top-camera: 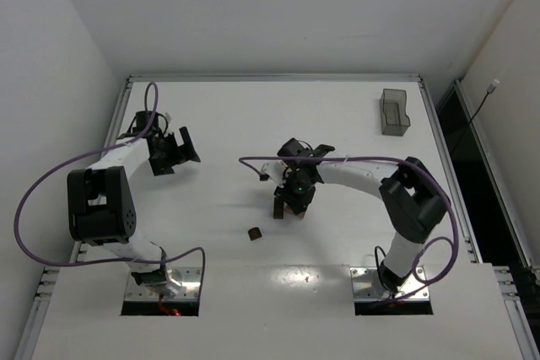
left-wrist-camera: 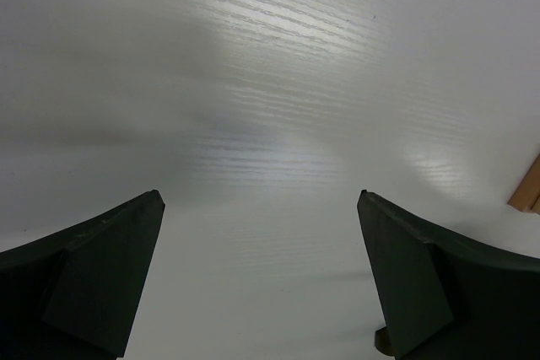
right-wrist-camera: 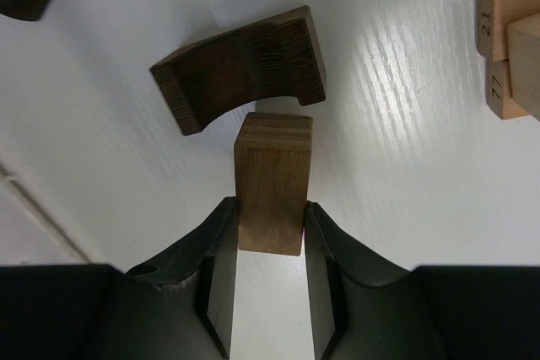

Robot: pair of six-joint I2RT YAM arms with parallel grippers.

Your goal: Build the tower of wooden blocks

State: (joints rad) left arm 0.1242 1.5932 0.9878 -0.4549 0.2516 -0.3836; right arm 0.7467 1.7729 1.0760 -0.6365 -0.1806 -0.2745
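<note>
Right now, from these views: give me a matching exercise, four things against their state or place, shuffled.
1 left gripper
2 right gripper
3 dark arched block
4 grey bin

A far right of the table
B shut on the tan bar
C open, holding nothing
D lying on the table beyond the tan bar

Pairs: 1-C, 2-B, 3-D, 4-A

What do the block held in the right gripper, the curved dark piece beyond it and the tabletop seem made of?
Held block: bare, matt light-brown wood; fine grain runs along its face.
Curved dark piece: wood too, stained or naturally dark; ridged grain lines on its cut face.
Tabletop: probably white laminate or painted board; faint printed-looking grain, soft sheen.
</note>
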